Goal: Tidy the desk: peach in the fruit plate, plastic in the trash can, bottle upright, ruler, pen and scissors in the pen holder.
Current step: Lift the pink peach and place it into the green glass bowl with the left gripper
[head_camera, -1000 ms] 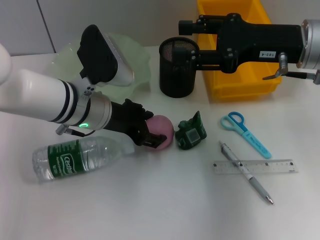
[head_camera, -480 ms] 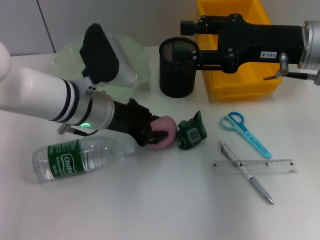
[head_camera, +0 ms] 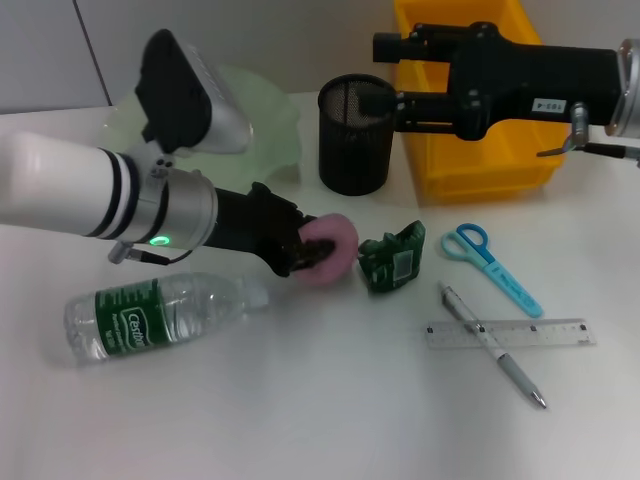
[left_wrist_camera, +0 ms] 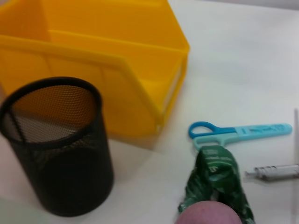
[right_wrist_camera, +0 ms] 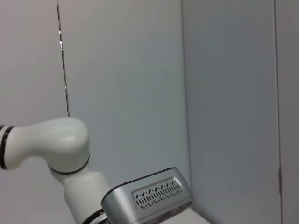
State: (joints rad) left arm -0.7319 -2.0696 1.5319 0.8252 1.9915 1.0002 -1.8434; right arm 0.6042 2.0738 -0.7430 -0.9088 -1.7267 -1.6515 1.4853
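Note:
On the white desk (head_camera: 300,400), my left gripper (head_camera: 312,254) is shut on the pink peach (head_camera: 338,244), close to the cap end of the bottle (head_camera: 150,312), which lies on its side. The crumpled green plastic (head_camera: 392,262) sits just right of the peach. In the left wrist view the peach (left_wrist_camera: 209,215) shows in front of the plastic (left_wrist_camera: 216,179). The scissors (head_camera: 490,265), pen (head_camera: 492,345) and ruler (head_camera: 512,333) lie at the right. At the back stand the fruit plate (head_camera: 275,125), pen holder (head_camera: 355,135) and trash can (head_camera: 480,150). My right gripper (head_camera: 390,75) hangs open, high above the pen holder.
The right arm stretches across above the yellow trash can (left_wrist_camera: 93,56) and the black mesh pen holder (left_wrist_camera: 56,149). The scissors (left_wrist_camera: 238,133) and pen tip (left_wrist_camera: 275,171) lie beyond the plastic in the left wrist view.
My left gripper has shut on the peach and carried it slightly up and right. The green plastic has been pushed to the right. The right arm shifted a little to the right.

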